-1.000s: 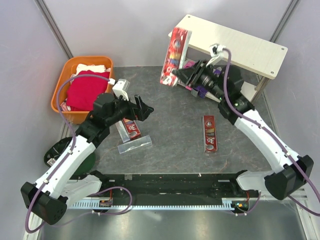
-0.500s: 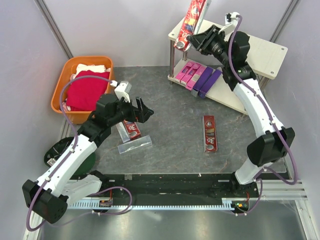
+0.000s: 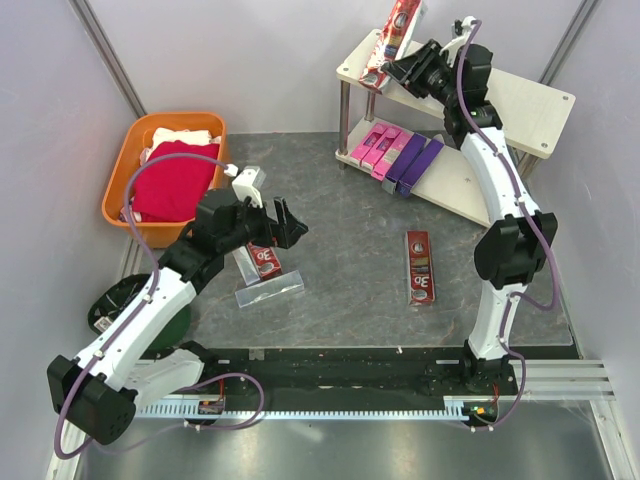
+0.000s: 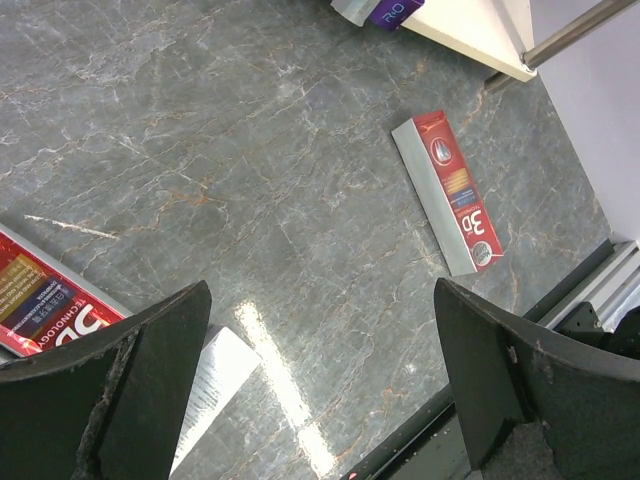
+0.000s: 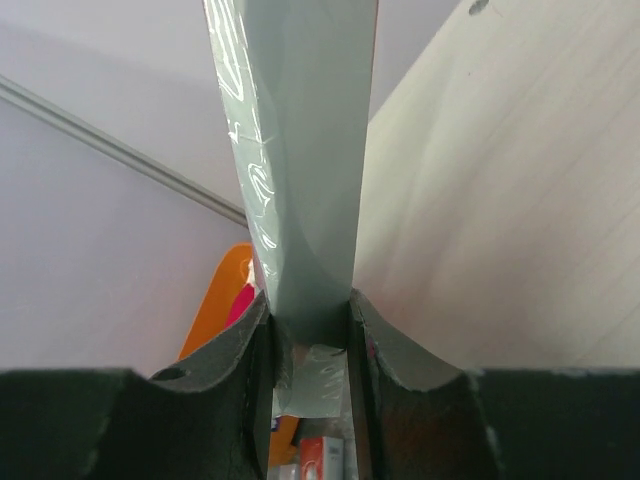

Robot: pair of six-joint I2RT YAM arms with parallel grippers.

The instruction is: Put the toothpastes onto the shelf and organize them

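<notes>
My right gripper [image 3: 404, 70] is shut on the lower end of a dark red toothpaste carton [image 3: 396, 35] and holds it tilted over the left end of the shelf's top board [image 3: 505, 88]. In the right wrist view the carton's grey side [image 5: 300, 150] sits between my fingers beside the cream board [image 5: 510, 200]. Pink cartons [image 3: 374, 147] and purple cartons [image 3: 419, 160] lie on the lower board. One red carton [image 3: 420, 266] lies on the table. My left gripper [image 3: 286, 222] is open above another red carton [image 3: 262, 258] and a silver carton [image 3: 268, 292].
An orange basket [image 3: 180, 119] with red and white cloths stands at the back left. A dark round object [image 3: 108, 306] sits by the left arm. The left wrist view shows the lone red carton [image 4: 455, 195], the lower board's corner [image 4: 470, 25] and the table's front rail.
My right arm lifted the red carton from beside the shelf up above the top board, then brought it lower over the board's left end. My left arm barely moved.
</notes>
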